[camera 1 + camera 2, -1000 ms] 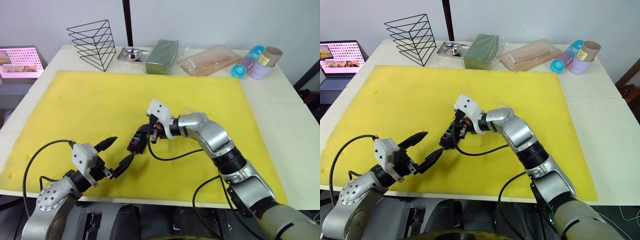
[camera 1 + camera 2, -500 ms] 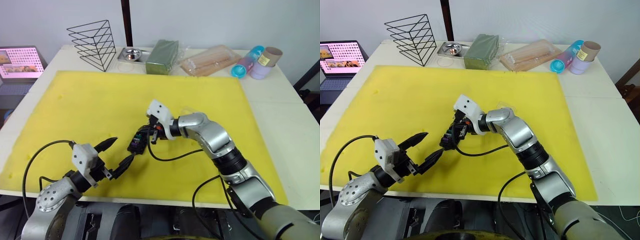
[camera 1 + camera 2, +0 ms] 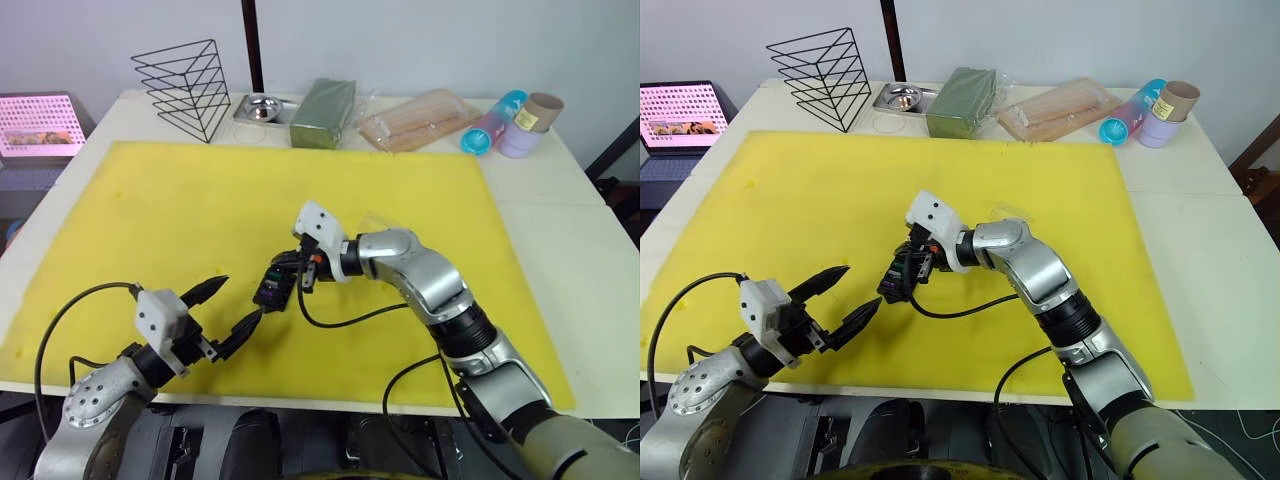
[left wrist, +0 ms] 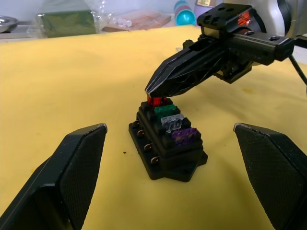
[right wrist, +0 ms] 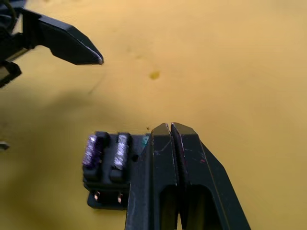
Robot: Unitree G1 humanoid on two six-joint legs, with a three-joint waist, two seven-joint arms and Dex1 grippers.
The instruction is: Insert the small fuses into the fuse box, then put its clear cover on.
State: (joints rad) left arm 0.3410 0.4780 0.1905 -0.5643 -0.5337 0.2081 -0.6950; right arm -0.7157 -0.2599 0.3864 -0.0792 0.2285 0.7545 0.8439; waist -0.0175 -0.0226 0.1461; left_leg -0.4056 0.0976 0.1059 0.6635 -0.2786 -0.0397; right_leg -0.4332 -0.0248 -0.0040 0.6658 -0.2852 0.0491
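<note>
Left wrist view, nearest first: left claw (image 4: 165, 189) spread wide, both fingers (image 4: 72, 170) apart and empty, sitting low over the yellow mat (image 3: 180, 210) near its front edge. Between the two fingers and a little beyond them stands the fuse box (image 4: 165, 146), a small black block resting flat on the mat. Four fuses sit in a row along its top: purple fuse (image 4: 183, 136) closest to the left claw, then pale fuse (image 4: 171, 121), then green fuse (image 4: 165, 110), then red fuse (image 4: 156, 100) at the far end.

Right claw (image 4: 149, 91) comes in from the far side, fingers pressed together with no gap showing in the right wrist view, tips down on the red fuse at the far end of the box. Whether the tips pinch the fuse or only press on it cannot be told.

Head views: fuse box (image 3: 272, 289) lies near the middle of the mat, toward the front, the right claw's (image 3: 296, 280) tips at its far end and the left claw (image 3: 232, 308) just short of it, not touching.

Behind the right wrist, a faint transparent shape on the mat may be the clear cover (image 3: 375, 219); too glassy to be sure.

Far edge of the table (image 3: 590, 260), past the mat, left to right: laptop (image 3: 685, 110) off the table's corner, black wire rack (image 3: 185, 85), small metal tray (image 3: 260, 106), green block (image 3: 325, 112) in wrap, clear bag of sticks (image 3: 420, 118), blue-pink tube (image 3: 494, 122), pale cup with a cardboard roll (image 3: 530, 125).
</note>
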